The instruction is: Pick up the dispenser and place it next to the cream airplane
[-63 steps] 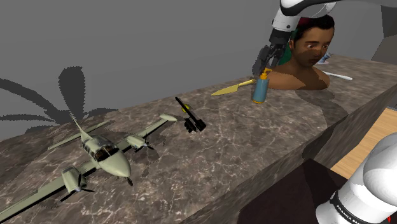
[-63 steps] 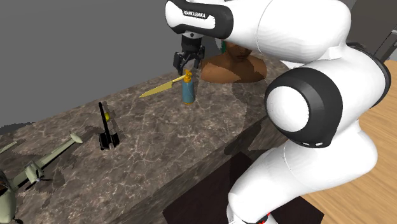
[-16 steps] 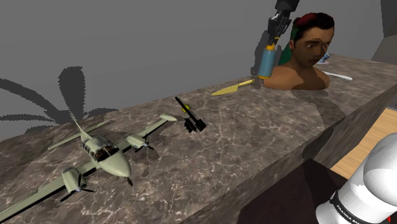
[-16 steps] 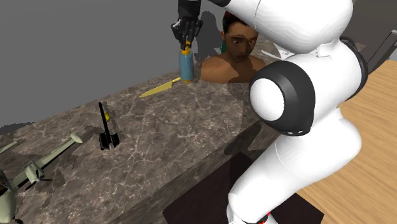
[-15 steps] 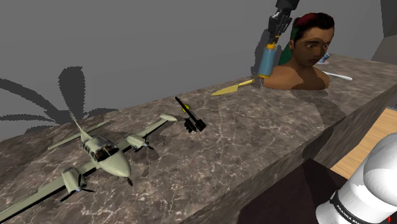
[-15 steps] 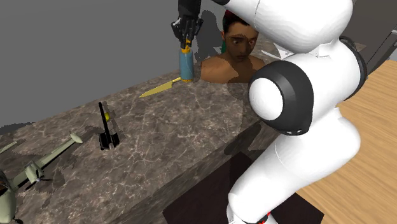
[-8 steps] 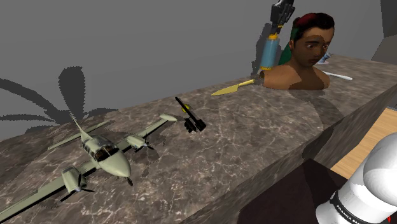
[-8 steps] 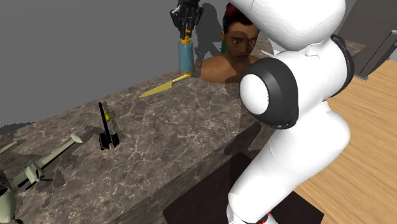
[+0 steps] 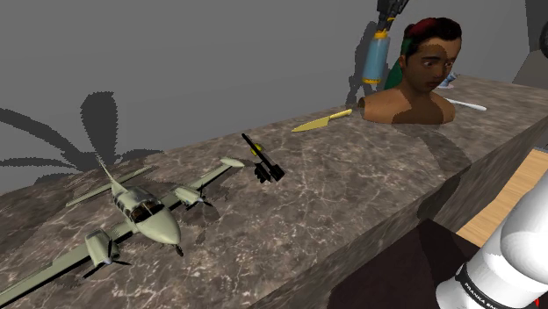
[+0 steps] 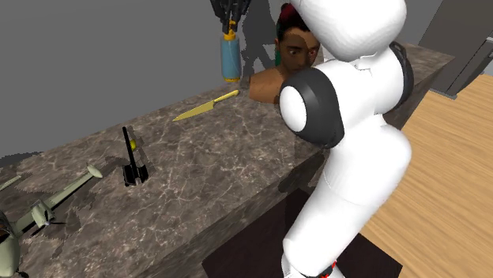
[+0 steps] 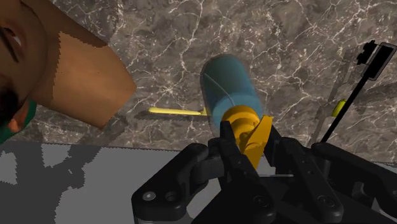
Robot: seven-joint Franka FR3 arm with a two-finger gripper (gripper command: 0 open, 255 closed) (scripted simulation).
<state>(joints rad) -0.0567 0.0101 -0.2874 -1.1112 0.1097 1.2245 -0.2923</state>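
1. Where the black gripper (image 11: 249, 143) pinches its yellow pump top, the blue cylindrical dispenser (image 9: 376, 60) hangs upright above the far end of the veined brown stone counter (image 9: 351, 184).
2. A yellow knife (image 9: 320, 120) lies below it, beside a brown human bust (image 9: 421, 75).
3. A pale olive twin-engine model airplane (image 9: 140, 211) sits at the opposite end, well apart.

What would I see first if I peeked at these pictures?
Probably the blue dispenser hanging in the air over the marble counter, pinched by its yellow top in the black gripper. Beside it sits a lifelike man's head, and a pale airplane lies at the counter's near end.
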